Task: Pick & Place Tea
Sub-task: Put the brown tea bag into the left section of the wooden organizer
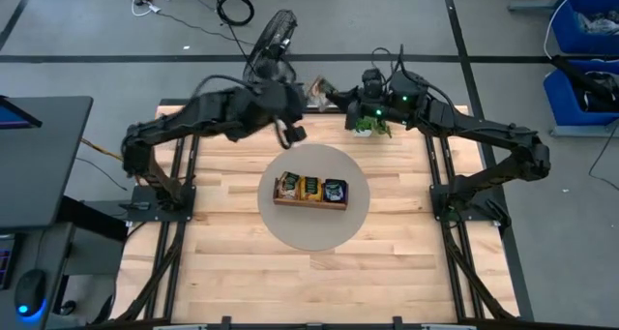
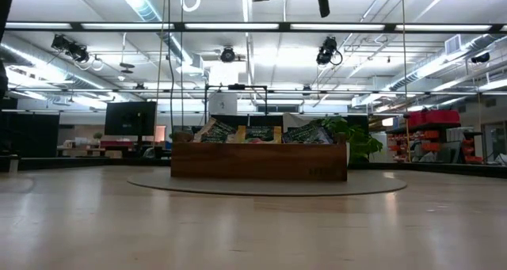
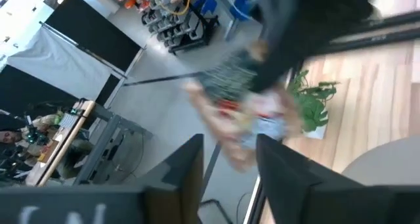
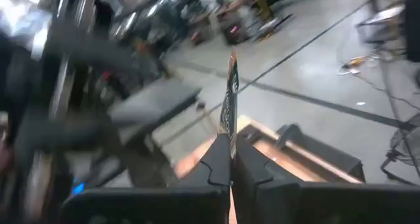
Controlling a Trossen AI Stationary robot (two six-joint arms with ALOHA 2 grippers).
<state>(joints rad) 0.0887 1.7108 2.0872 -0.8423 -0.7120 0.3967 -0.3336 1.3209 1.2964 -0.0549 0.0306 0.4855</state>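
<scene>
A tea packet [image 1: 316, 86] hangs in the air above the table's far edge, between my two grippers. My right gripper [image 4: 230, 140] is shut on it, coming from the right. My left gripper [image 3: 230, 148] comes from the left and is open, its fingers short of the blurred packet [image 3: 244, 112]. Nearer, the brown wooden tray [image 1: 309, 202] rests on a round grey mat [image 1: 314, 231] at mid-table, with more tea packets [image 1: 310, 187] standing in its compartments. My right gripper pinches the tea packet by one edge [image 4: 228, 129] between its two fingers. The fingers point about level, toward the table's left. The packet stands edge-on beyond the fingertips, lifted clear of the table.
A small potted plant [image 1: 372, 127] stands on the table below my right gripper, near the far edge. In the low view the tray [image 2: 257, 161] fills the middle. Bare wood lies on the near side of the mat. A fan [image 1: 274, 35] sits on the floor beyond the table.
</scene>
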